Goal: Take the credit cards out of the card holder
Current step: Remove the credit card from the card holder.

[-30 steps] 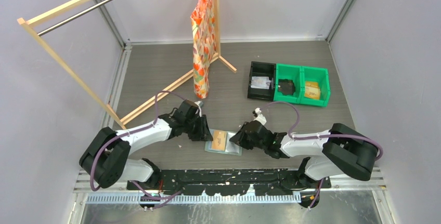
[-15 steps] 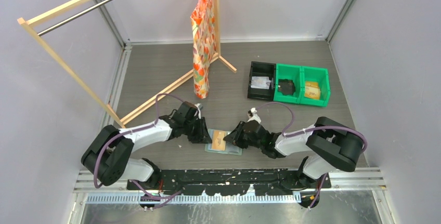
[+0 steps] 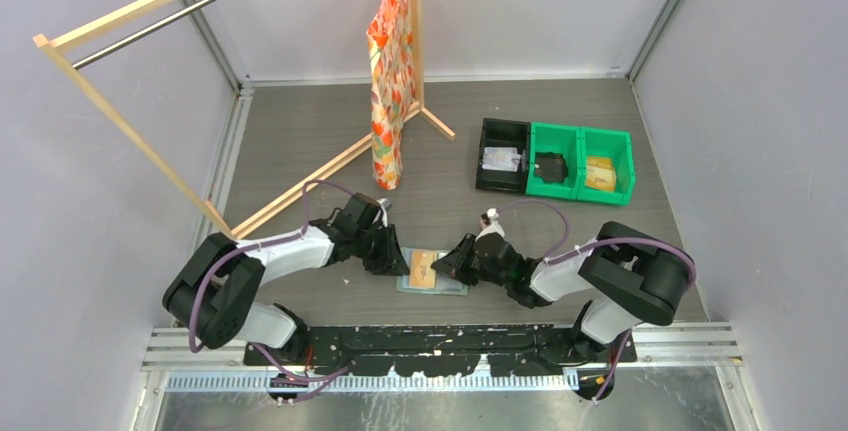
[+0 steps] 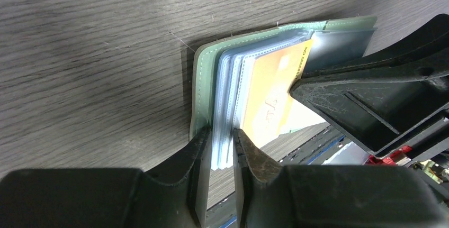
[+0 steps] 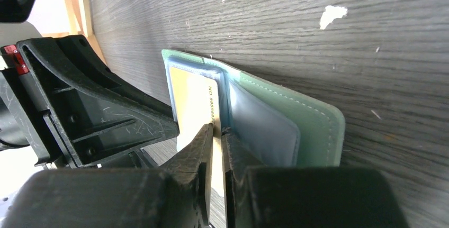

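The sage-green card holder (image 3: 446, 286) lies open on the table between the two arms. In the left wrist view my left gripper (image 4: 219, 135) is shut on the holder's pale blue-grey inner sleeves (image 4: 229, 90), next to the green cover (image 4: 202, 90). An orange credit card (image 4: 272, 98) sticks out of the sleeves toward the right gripper (image 3: 452, 262). In the right wrist view that gripper (image 5: 217, 128) is shut on the near edge of the credit card (image 5: 193, 98), beside the holder's right flap (image 5: 296, 117). Any other cards are hidden in the sleeves.
A black bin (image 3: 503, 156) and two green bins (image 3: 580, 163) stand at the back right. A wooden clothes rack (image 3: 120, 121) with a patterned orange garment (image 3: 390, 71) fills the back left; its base rail (image 3: 310, 186) runs close behind the left arm.
My right gripper has moved left onto the holder and closed on the orange card. The left gripper has narrowed onto the sleeves and stayed in place.
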Available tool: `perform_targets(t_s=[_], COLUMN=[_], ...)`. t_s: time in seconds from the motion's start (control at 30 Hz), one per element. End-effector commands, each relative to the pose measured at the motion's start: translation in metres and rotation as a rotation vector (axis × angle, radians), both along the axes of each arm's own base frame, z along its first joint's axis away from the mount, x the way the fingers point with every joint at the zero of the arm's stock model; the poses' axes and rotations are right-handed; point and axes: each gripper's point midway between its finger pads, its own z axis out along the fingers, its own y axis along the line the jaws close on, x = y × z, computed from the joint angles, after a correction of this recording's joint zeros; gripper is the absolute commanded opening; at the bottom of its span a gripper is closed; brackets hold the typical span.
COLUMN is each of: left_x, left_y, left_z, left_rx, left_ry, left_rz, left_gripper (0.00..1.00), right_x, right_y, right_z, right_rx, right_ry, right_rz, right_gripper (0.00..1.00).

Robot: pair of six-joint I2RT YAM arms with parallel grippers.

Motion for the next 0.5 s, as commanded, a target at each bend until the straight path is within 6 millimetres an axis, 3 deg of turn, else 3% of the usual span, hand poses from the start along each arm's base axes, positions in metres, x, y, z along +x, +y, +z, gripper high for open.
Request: perform_targets(t_s=[0.0,0.33,0.47], left_x=[-0.0008,0.0003,-0.0016], left_y=[0.0096,0.0108,0.0135], left_z=[-0.0258,-0.0303,-0.0348], left_rx=[0.082,0.097,0.111], left_ry=[0.017,0.022,0.031], left_rz=[0.015,0.019,0.022], left_gripper=[0.23,0.22,0.22], right_x=[-0.0024,-0.0053,-0.0063], right_y=[0.0174,0.0199,0.0153], right_z=[0.0240,0.0207,0.0194], right_rx=[0.127,0.150,0.150], right_ry=[-0.041,-0.036,-0.042], right_rz=[0.051,0.067,0.056], right_gripper=[0.17,0.19,0.02])
